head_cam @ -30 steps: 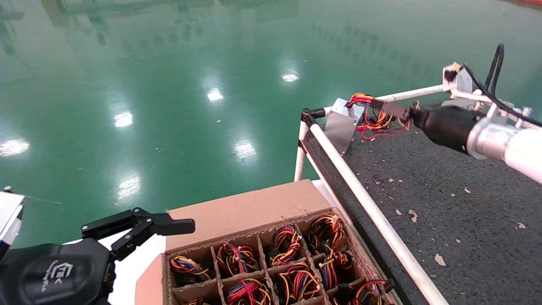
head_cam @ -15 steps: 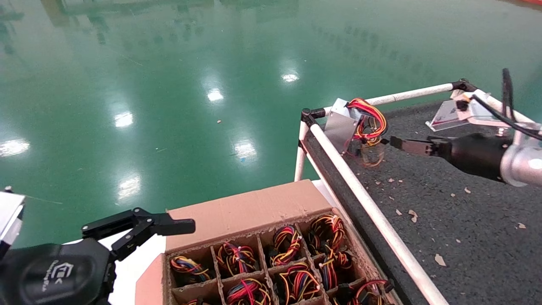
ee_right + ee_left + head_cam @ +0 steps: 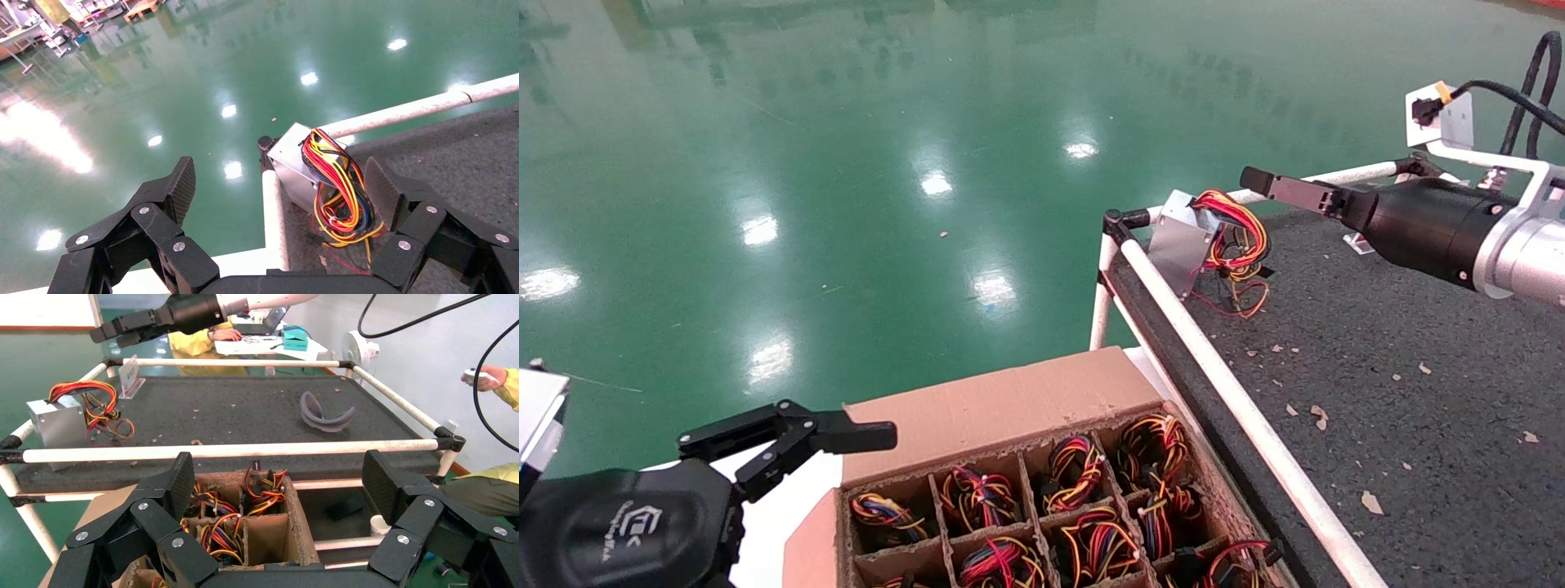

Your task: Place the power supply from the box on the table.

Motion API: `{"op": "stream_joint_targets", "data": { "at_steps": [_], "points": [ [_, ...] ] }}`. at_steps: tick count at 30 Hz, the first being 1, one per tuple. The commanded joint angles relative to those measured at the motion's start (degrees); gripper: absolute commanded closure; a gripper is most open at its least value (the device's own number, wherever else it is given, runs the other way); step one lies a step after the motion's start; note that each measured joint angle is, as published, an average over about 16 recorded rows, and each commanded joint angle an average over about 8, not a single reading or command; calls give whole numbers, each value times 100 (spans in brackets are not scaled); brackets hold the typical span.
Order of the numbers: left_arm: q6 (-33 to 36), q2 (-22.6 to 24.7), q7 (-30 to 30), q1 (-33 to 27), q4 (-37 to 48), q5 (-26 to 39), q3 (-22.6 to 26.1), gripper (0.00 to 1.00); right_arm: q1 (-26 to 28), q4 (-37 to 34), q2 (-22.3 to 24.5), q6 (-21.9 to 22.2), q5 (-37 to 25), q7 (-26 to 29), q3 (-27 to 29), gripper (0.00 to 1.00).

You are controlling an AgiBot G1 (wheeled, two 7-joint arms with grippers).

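Note:
The power supply (image 3: 1182, 243), a small grey metal case, stands at the far left corner of the table (image 3: 1377, 359), its coloured wire bundle (image 3: 1238, 245) drooping onto the dark surface. My right gripper (image 3: 1258, 184) hovers just above and to the right of it. In the right wrist view this gripper (image 3: 278, 171) is open and empty, with the power supply (image 3: 294, 165) below it. The box (image 3: 993, 400) sits at the bottom centre, most of its cells full of wires. My left gripper (image 3: 862, 437) is parked open beside the box, above its cells (image 3: 278, 462).
A white pipe rail (image 3: 1238, 400) edges the table next to the box. A grey curved piece (image 3: 327, 413) and a small white sign (image 3: 130, 372) lie on the table, along with cardboard scraps (image 3: 1316, 415). Shiny green floor surrounds everything; people stand beyond the table.
My right gripper drew back and rose above the power supply, which now rests on the table with its wires hanging down. The left arm has not moved.

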Motion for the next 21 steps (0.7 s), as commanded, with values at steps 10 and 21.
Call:
{"op": "stream_joint_targets", "data": {
  "at_steps": [10,21],
  "points": [
    [-1,0,1,0,1,0,0,0,-867,1598,395,-440,318,369,175,0],
    [-1,0,1,0,1,-1,0,0,-2131,3927,964,-871,685,932,334,0]
  ]
}}
